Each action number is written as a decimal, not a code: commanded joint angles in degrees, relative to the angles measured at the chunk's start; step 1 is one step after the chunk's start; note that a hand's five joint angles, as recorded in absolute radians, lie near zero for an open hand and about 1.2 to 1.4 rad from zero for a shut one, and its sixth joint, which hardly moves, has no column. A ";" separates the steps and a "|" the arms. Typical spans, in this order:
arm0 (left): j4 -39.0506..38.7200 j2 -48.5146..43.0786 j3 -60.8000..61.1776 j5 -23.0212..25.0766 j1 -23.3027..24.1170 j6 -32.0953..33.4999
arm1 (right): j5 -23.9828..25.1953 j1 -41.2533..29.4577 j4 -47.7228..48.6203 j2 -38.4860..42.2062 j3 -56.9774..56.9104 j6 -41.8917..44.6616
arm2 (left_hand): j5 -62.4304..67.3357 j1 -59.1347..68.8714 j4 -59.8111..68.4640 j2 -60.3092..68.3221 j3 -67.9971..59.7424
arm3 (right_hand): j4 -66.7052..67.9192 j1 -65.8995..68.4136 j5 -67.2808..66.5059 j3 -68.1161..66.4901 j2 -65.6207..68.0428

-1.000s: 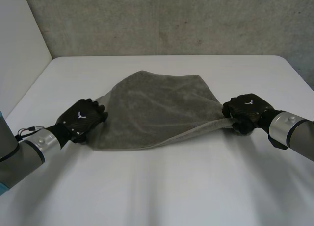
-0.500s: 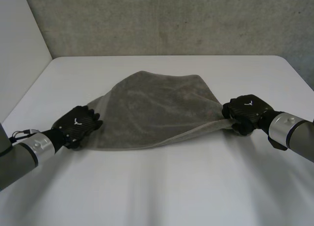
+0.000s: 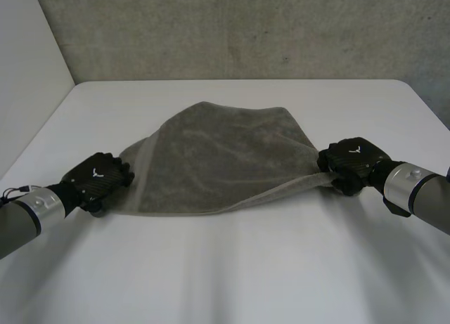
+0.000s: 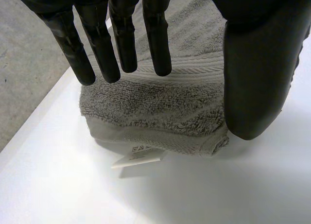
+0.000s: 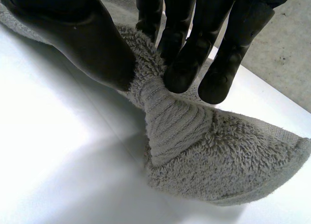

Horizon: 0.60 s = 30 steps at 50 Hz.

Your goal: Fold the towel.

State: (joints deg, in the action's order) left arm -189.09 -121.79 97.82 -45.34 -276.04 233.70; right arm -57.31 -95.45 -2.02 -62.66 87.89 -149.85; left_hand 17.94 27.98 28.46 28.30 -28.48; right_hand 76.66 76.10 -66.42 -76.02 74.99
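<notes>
My left hand point(image 3: 95, 178) has slid outward over the towel's point(image 3: 225, 155) left corner, fingers straight, gripping nothing; my right hand point(image 3: 351, 159) pinches the towel's right corner; I judge I must regrasp left before folding.

Head camera looks down from the near edge of the table point(image 3: 232, 275) toward its far edge; wrist cameras sit close over opposite towel point(image 3: 218, 155) corners, both shared with the head view.

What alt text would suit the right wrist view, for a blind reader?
The robot's right hand pinches a bunched corner of a grey towel between thumb and fingers. The corner's tip fans out on the white table past the fingertips.
</notes>
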 commanded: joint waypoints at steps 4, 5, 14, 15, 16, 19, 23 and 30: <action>-0.05 -2.57 -0.97 -0.10 0.06 0.00 | 0.00 0.00 0.09 0.00 0.00 -0.09 | 8.32 8.27 7.79 7.95 -7.77 | 3.34 3.90 -3.58 -3.98 5.01; -0.05 -2.57 -0.97 -0.10 0.06 0.00 | 0.00 0.00 0.09 0.00 0.00 -0.09 | 8.35 8.30 7.82 7.99 -7.80 | 3.34 3.90 -3.58 -3.98 5.01; 0.48 -3.28 -2.38 -1.59 0.24 -0.18 | -0.26 0.17 0.00 -0.09 -0.35 -0.53 | 49.56 49.51 49.03 49.20 -49.02 | 3.34 3.90 -3.58 -3.98 5.01; 0.57 -2.93 -2.29 -1.59 0.32 -0.35 | -0.26 0.26 -0.09 -0.18 -0.44 -0.62 | 52.04 51.99 51.51 51.68 -51.49 | 3.34 3.90 -3.58 -3.98 5.01; 0.57 -2.58 -2.29 -1.51 0.50 -0.70 | -0.43 0.26 -0.17 -0.27 -0.53 -0.71 | 52.06 52.02 51.54 51.70 -51.52 | 3.34 3.90 -3.58 -3.98 5.01; 0.74 -2.22 -2.29 -1.50 0.76 -0.88 | -0.52 0.35 -0.35 -0.44 -0.71 -0.80 | 52.06 52.02 51.54 51.70 -51.52 | 3.34 3.90 -3.58 -3.98 5.01; 1.62 0.23 -1.24 -1.16 1.20 -0.88 | -0.61 0.35 -0.61 -1.14 -0.88 -1.15 | 52.06 52.02 51.54 51.70 -51.52 | 3.34 3.90 -3.58 -3.98 5.01; 2.59 4.72 0.17 -0.98 2.00 -1.67 | -0.61 1.23 -3.34 -4.31 -1.59 -1.15 | 52.06 52.02 51.54 51.70 -51.52 | 3.34 3.90 -3.58 -3.98 5.01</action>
State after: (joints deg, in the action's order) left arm -187.26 -120.66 96.79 -46.51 -274.68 232.67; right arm -57.92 -94.99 -3.20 -64.51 86.82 -150.97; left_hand 65.55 74.76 77.51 77.10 -76.76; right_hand 76.66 76.11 -66.42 -76.02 74.99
